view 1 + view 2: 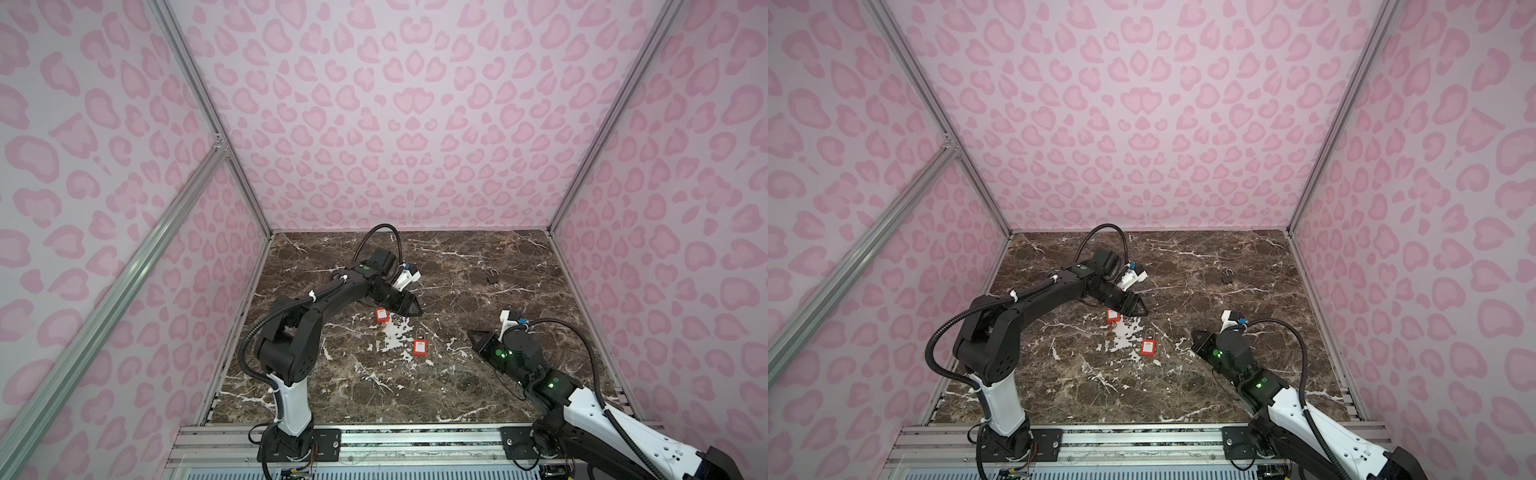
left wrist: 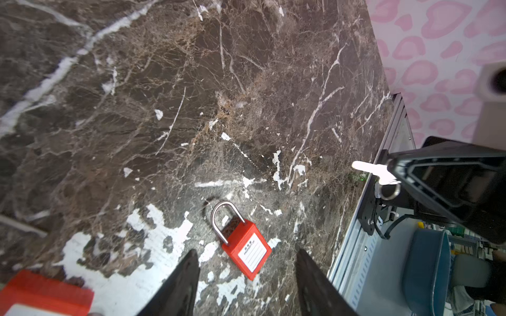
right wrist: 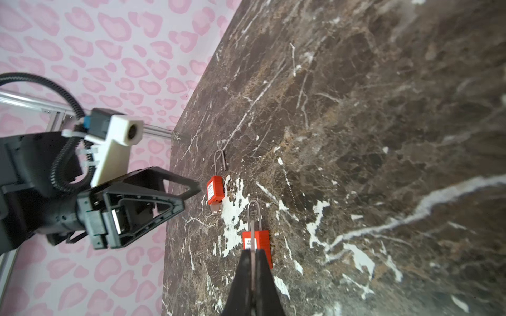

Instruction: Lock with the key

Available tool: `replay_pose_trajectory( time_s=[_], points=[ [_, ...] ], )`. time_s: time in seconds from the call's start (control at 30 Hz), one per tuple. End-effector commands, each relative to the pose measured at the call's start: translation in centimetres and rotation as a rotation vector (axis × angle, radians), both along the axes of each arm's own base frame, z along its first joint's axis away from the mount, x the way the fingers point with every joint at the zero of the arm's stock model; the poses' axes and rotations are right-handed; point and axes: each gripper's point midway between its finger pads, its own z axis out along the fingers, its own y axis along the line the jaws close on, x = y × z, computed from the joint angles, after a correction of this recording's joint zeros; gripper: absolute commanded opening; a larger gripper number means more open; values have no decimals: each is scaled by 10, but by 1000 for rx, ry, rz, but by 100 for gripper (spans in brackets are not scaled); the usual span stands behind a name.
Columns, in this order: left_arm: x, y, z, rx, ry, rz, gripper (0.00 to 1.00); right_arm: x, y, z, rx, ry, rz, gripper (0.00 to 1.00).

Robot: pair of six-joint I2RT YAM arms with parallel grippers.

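Brown marble veined in white forms the tabletop, and three padlocks are laid flat on it: a left red padlock, a right red padlock near the middle, and a small dark padlock well apart toward the back. None of them is held.

The key is found off the table. It is pinched by its head in the right gripper, whose jaws are pressed together on it, with the blade left sticking out past the tips and a ring hung from it. In the right wrist view the blade is seen edge-on, lined up over the body of the right red padlock. In both top views, though, that gripper is seen apart from the lock, so no contact is made.

The left gripper is poised just beside the left red padlock, its jaws spread about halfway with nothing between them. A pale piece is shown at the base of that lock; whether it is a second key cannot be told.

The task is judged to be in its early part. The key can be counted as picked up. Much is left to be done: a lock is to be steadied, probably by the left gripper, and the blade is to be brought to the keyhole, pushed in and turned. Whether either red shackle is latched cannot be told from these views.
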Motion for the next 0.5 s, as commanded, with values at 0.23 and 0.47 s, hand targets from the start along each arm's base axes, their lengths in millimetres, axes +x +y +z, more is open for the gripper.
replay_pose_trajectory(
  time_s=[0.23, 0.47],
  points=[
    [-3, 14, 16, -26, -41, 87, 58, 4, 25, -13, 143, 104, -121, 0],
    [-12, 23, 21, -36, -46, 119, 58, 7, 54, -11, 119, 68, -154, 0]
  ],
)
